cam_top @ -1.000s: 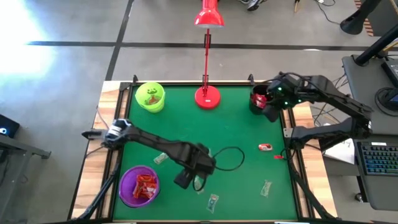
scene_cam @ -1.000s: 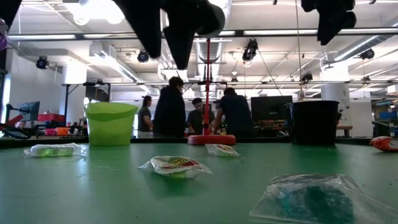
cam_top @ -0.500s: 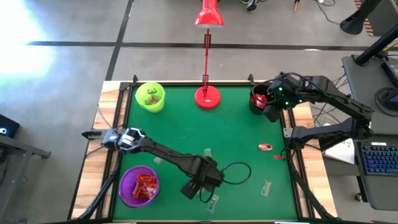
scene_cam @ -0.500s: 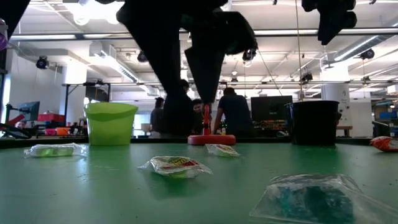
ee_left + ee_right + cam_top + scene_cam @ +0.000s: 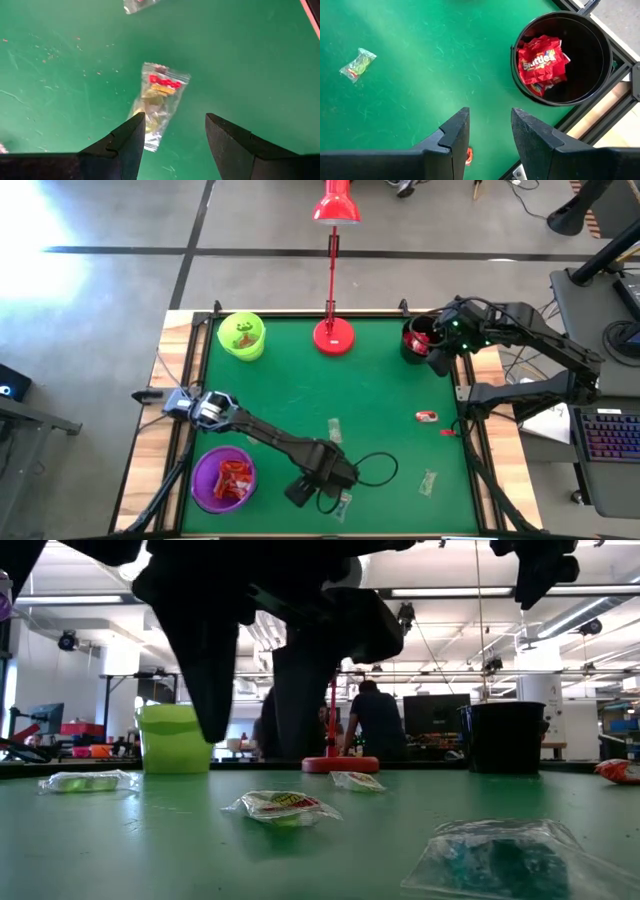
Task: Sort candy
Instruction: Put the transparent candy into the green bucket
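Left wrist view: the left gripper point(image 5: 172, 132) hangs part open over a clear sweet point(image 5: 159, 102) lying flat on the green table point(image 5: 250, 60), one fingertip already above the wrapper's edge. If it drops off-centre, a finger could likely pin or skid the slippery wrapper instead of pinching it. The right gripper point(image 5: 490, 127), part open and empty, waits beside the black cup point(image 5: 562, 97) of red sweets point(image 5: 542, 62); more candy lies scattered.
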`<action>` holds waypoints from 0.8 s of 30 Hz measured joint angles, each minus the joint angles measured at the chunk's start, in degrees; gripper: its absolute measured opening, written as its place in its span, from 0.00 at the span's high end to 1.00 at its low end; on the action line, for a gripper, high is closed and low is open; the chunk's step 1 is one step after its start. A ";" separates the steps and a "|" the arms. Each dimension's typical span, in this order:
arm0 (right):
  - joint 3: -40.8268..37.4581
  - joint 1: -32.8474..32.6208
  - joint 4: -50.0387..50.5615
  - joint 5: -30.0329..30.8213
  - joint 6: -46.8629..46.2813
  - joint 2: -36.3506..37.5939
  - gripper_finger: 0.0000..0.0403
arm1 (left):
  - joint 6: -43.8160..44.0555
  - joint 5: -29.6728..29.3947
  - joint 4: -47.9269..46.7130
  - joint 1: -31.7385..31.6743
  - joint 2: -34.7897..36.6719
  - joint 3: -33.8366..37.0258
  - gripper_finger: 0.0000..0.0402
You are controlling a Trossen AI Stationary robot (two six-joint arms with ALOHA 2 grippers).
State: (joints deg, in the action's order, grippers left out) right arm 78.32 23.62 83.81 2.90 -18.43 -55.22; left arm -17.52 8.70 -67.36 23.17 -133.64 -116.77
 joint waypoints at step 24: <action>0.00 0.00 -0.11 0.00 -1.95 -0.02 0.66 | 4.39 -2.13 10.06 -0.28 0.46 9.79 0.53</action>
State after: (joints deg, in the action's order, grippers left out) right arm 78.32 23.62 83.70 2.90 -20.38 -55.24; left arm -13.12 6.57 -57.30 22.89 -133.19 -106.97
